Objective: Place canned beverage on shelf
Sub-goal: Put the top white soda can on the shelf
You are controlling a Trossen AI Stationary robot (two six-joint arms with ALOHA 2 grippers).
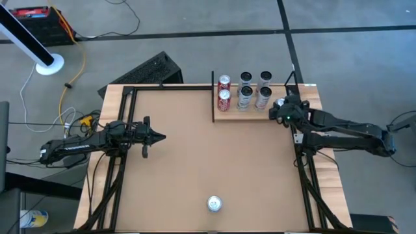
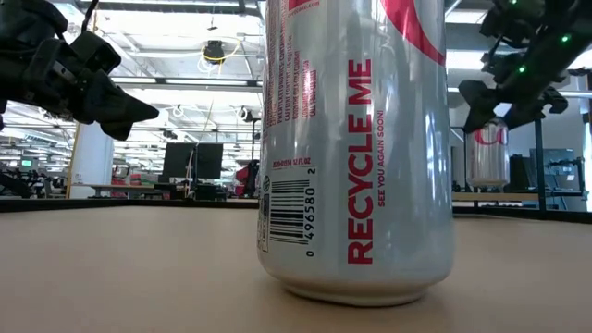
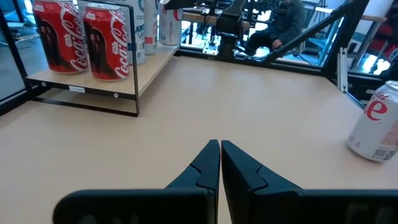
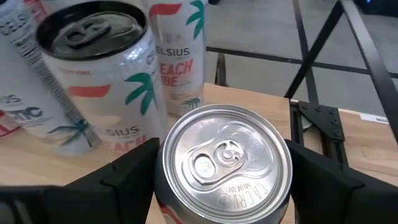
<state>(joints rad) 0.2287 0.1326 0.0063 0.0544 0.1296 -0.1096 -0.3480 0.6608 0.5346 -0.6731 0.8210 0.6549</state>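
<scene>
The shelf (image 1: 235, 115), a pale wood-grain board with a black upright bar (image 1: 213, 97) on its left end, lies at the table's far right. Two red cans (image 1: 224, 91) and several silver cans (image 1: 255, 88) stand on it. My right gripper (image 1: 283, 112) is at the shelf's right end, shut on a silver-topped can (image 4: 227, 162). Another silver and red can (image 1: 214, 204) stands on its base near the table's front edge. My left gripper (image 1: 162, 137) is shut and empty over the table's left half. My right gripper pinches the can's upper side wall (image 4: 163, 186) between its two fingers (image 4: 130, 171), one on each side. The fingers come from above, slanting from the table's right. The can is upright over the shelf board (image 4: 261, 102); I cannot tell whether its base rests on it.
The standing silver cans (image 4: 93, 74) are close beside the held can, toward the table's left. Black frame rails (image 1: 305, 162) run along the table's right and left sides. The front can fills the middle of the low view (image 2: 356, 148). A person sits beyond the table (image 3: 292, 18).
</scene>
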